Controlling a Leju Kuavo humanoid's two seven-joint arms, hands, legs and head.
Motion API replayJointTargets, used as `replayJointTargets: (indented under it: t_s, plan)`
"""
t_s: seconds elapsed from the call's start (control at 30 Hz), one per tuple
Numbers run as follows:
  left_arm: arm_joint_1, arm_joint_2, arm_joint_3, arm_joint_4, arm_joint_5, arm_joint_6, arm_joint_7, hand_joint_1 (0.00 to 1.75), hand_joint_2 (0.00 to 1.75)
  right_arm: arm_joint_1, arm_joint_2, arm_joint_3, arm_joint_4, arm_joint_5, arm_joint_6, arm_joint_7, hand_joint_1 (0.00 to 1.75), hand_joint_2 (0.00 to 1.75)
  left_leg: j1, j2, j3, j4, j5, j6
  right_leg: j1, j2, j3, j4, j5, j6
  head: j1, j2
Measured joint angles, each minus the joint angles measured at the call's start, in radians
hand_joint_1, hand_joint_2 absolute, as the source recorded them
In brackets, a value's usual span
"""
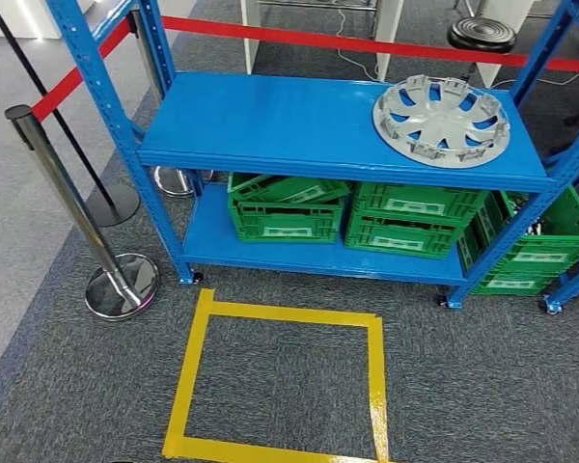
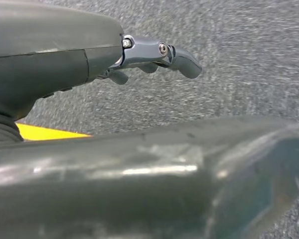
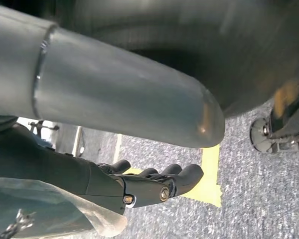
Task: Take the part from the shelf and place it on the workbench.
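My left hand [image 2: 155, 55] hangs over grey carpet, fingers loosely apart, holding nothing. My right hand [image 3: 155, 184] hangs likewise, fingers extended and apparently empty, though that view is crowded. Ahead of me, the yellow tape square [image 1: 279, 381] lies on the floor just in front of the shelf [image 1: 272, 121]. The part [image 1: 441, 121], a grey hubcap, lies flat on the shelf's top deck at its right end. Judgement: close in on the shelf, square up to its right end, then raise both hands to opposite rim edges.
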Motion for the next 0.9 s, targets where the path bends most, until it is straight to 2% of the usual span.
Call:
replayJointTargets:
  t_s: [0.03,0.07,0.13,0.2,0.27,0.33,0.37,0.4,0.47,0.5,0.53,0.57,0.6,0.7,0.73,0.77,0.83,0.87,0.9]
  plan:
    - [-0.001,0.001,0.0,0.0,0.0,0.0,0.0,0.0,0.0,0.0,0.0,0.0,0.0,0.002,-0.001,0.0,0.0,0.0,-0.002,0.005,0.002,0.001,-0.003,-0.007,0.002,-0.007,0.024,-0.041,0.007,-0.005,-0.001,0.0]
    - [-0.004,0.002,0.001,0.0,0.0,0.001,0.0,0.0,0.0,0.0,0.0,0.0,-0.001,0.004,-0.003,0.001,0.0,0.0,-0.004,0.009,0.003,0.001,-0.005,-0.013,0.004,-0.008,0.035,-0.057,0.003,-0.012,-0.002,0.0]
    - [-0.009,0.004,0.001,0.0,0.0,0.001,-0.002,0.0,0.0,0.003,0.0,0.001,-0.001,0.007,-0.009,0.004,0.0,0.0,-0.004,0.014,0.007,0.0,-0.007,-0.025,0.006,-0.002,0.038,-0.059,-0.001,-0.027,-0.003,0.0]
    - [-0.011,0.005,0.001,0.0,0.0,0.0,-0.006,0.0,0.0,0.004,0.0,0.001,-0.001,0.007,-0.013,0.006,0.0,0.0,0.001,-0.011,0.001,0.026,-0.027,-0.035,0.004,0.004,0.044,-0.063,-0.002,-0.041,-0.007,0.0]
    - [-0.007,0.009,0.001,0.0,-0.001,-0.002,-0.011,0.0,0.0,0.001,0.0,0.001,-0.001,0.007,-0.014,0.005,0.0,0.0,0.002,-0.051,-0.049,0.135,-0.08,-0.039,0.004,0.013,0.053,-0.065,-0.006,-0.052,-0.015,0.0]
    - [0.0,0.012,0.003,0.0,-0.002,-0.003,-0.014,0.0,0.0,-0.002,0.0,0.001,-0.001,0.007,-0.012,0.004,0.0,0.0,0.002,-0.066,-0.121,0.269,-0.123,-0.039,0.008,0.025,0.061,-0.065,-0.012,-0.06,-0.018,0.0]
    - [0.003,0.012,0.004,0.0,-0.002,-0.003,-0.014,0.0,0.0,-0.002,0.0,0.001,-0.001,0.007,-0.011,0.004,0.0,0.0,0.002,-0.068,-0.142,0.299,-0.121,-0.037,0.01,0.032,0.066,-0.065,-0.016,-0.061,-0.018,0.0]
    - [0.005,0.013,0.005,0.0,-0.002,-0.003,-0.014,0.0,0.0,-0.001,0.0,0.001,-0.001,0.007,-0.01,0.004,0.0,0.0,0.001,-0.068,-0.146,0.29,-0.096,-0.032,0.013,0.039,0.073,-0.065,-0.021,-0.062,-0.018,0.0]
    - [0.006,0.014,0.008,0.0,-0.002,-0.004,-0.014,0.0,0.0,0.0,0.0,0.001,-0.001,0.007,-0.009,0.003,0.0,0.0,-0.005,-0.07,-0.112,0.178,-0.012,-0.017,0.016,0.049,0.088,-0.065,-0.032,-0.061,-0.018,0.0]
    - [0.006,0.016,0.008,0.0,-0.002,-0.005,-0.014,0.0,0.0,0.0,0.001,0.001,0.0,0.008,-0.007,0.003,0.0,0.0,-0.009,-0.073,-0.088,0.116,0.018,-0.007,0.018,0.052,0.092,-0.066,-0.039,-0.058,-0.018,0.0]
    - [0.005,0.018,0.009,0.0,-0.002,-0.006,-0.014,0.0,0.0,0.0,0.002,0.001,0.0,0.008,-0.005,0.003,0.0,0.0,-0.013,-0.074,-0.068,0.068,0.031,-0.001,0.019,0.054,0.094,-0.067,-0.046,-0.054,-0.018,0.0]
    - [0.004,0.019,0.009,0.0,-0.002,-0.007,-0.014,0.0,0.0,-0.001,0.002,0.001,0.001,0.009,-0.004,0.003,0.0,0.0,-0.016,-0.076,-0.056,0.039,0.029,0.004,0.018,0.055,0.096,-0.069,-0.05,-0.048,-0.018,0.0]
    - [0.003,0.019,0.009,0.0,-0.002,-0.007,-0.014,0.0,0.0,-0.002,0.003,0.001,0.001,0.011,-0.002,0.003,0.0,0.0,-0.018,-0.076,-0.049,0.028,0.019,0.008,0.018,0.055,0.101,-0.068,-0.049,-0.039,-0.018,0.0]
    - [0.004,0.017,0.01,0.0,-0.003,-0.007,-0.014,0.0,0.0,-0.002,0.003,0.001,0.001,0.016,-0.001,0.004,0.0,0.0,-0.015,-0.079,-0.021,0.003,0.014,0.023,0.014,0.051,0.11,-0.044,-0.055,-0.017,-0.018,0.0]
    - [0.003,0.016,0.01,0.0,-0.003,-0.007,-0.014,0.0,0.0,-0.003,0.003,0.001,0.001,0.017,-0.001,0.004,0.0,0.0,-0.012,-0.079,-0.011,-0.001,0.013,0.027,0.013,0.049,0.094,-0.014,-0.074,-0.013,-0.016,0.0]
    - [0.003,0.017,0.01,0.0,-0.003,-0.007,-0.015,0.0,0.0,-0.004,0.003,0.001,0.001,0.018,-0.001,0.004,0.0,0.0,-0.011,-0.078,-0.004,-0.003,0.008,0.029,0.011,0.047,0.063,0.037,-0.1,-0.009,-0.013,0.0]
    - [0.002,0.016,0.01,0.0,-0.004,-0.007,-0.015,0.0,0.0,-0.005,0.002,0.001,0.001,0.02,0.0,0.004,0.0,0.0,-0.01,-0.077,0.006,-0.003,-0.004,0.031,0.007,0.045,-0.021,0.159,-0.145,0.0,-0.011,0.0]
    - [0.003,0.016,0.011,0.0,-0.004,-0.007,-0.016,0.0,0.0,-0.003,0.002,0.001,0.001,0.021,0.0,0.004,0.0,0.0,-0.01,-0.076,0.013,-0.003,-0.012,0.029,0.004,0.045,-0.055,0.195,-0.146,0.003,-0.011,0.0]
    - [0.005,0.016,0.011,0.0,-0.004,-0.007,-0.016,0.0,0.0,-0.001,0.002,0.001,0.001,0.022,0.001,0.004,0.0,0.0,-0.009,-0.076,0.024,-0.003,-0.021,0.027,0.001,0.044,-0.071,0.196,-0.127,0.007,-0.011,0.0]
